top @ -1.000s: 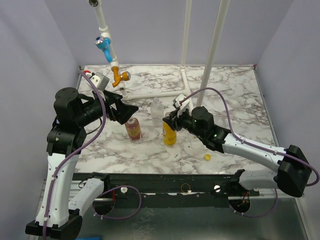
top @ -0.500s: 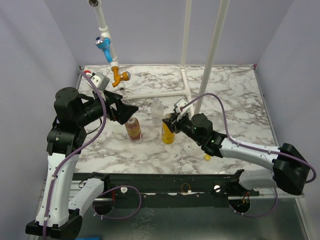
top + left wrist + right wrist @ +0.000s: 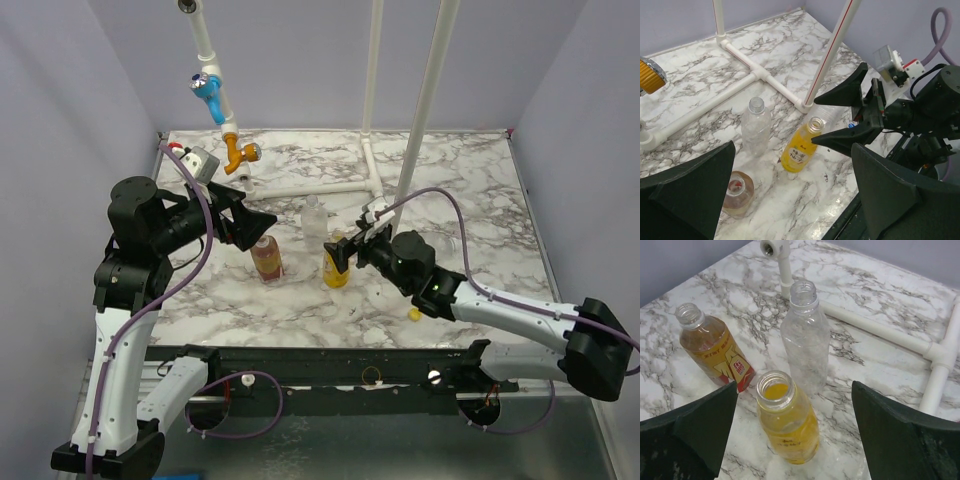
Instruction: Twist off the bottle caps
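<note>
Marble-look desk (image 3: 480,200), lilac walls. The three bottles I can make out stand upright in a tight bunch mid-desk, I'd guess so either arm can reach them.

The right hand (image 3: 345,250) is spread wide with nothing in it, level with the neck of the yellow-orange plastic bottle (image 3: 338,272). Its capless mouth sits just off the fingertips, centred on the gap and untouched.

The left hand (image 3: 256,226) is fully open and empty too. It hovers well higher than the brown plastic bottle with the red label (image 3: 266,260), not touching it. That one and the slim clear plastic bottle (image 3: 314,218) just behind are also uncapped.

What looks like a tiny round yellow plastic cap (image 3: 414,314) lies on the desk beside the right arm, well apart from the hand, though it's too small to be sure.
</note>
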Robot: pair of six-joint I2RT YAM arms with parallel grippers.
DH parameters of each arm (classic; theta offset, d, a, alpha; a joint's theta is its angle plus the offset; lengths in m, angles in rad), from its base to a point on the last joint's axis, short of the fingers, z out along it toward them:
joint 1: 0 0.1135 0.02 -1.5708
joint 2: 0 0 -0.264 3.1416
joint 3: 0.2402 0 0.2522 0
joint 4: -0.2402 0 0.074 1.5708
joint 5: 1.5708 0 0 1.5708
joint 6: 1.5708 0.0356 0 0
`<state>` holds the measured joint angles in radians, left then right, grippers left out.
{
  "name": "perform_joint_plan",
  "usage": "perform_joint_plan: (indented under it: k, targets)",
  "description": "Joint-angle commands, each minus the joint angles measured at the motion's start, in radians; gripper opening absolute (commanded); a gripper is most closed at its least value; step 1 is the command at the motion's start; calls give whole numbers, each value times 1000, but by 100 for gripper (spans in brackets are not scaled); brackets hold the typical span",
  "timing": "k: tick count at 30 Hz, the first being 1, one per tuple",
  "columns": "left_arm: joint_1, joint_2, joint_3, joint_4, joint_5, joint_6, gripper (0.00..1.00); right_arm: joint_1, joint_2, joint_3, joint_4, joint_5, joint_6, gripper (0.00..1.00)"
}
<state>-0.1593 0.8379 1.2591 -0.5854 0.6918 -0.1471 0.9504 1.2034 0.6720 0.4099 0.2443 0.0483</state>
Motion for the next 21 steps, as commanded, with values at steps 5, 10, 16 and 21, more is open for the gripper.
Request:
perform_joint_plan:
  k: [5, 10, 16, 21]
  targets:
    - [-3, -8, 1, 9, 27, 16, 99, 6, -125, 108, -305, 177, 240, 100]
    - [-3, -10, 9, 7, 35, 16, 99, -2, -134, 230, -781, 412, 588, 100]
    - [-3, 2, 15, 12, 52, 9, 99, -44, -196, 229, -1104, 425, 934, 100]
    - [-4, 4, 22, 13, 58, 0, 99, -141, -226, 173, -1145, 333, 978, 100]
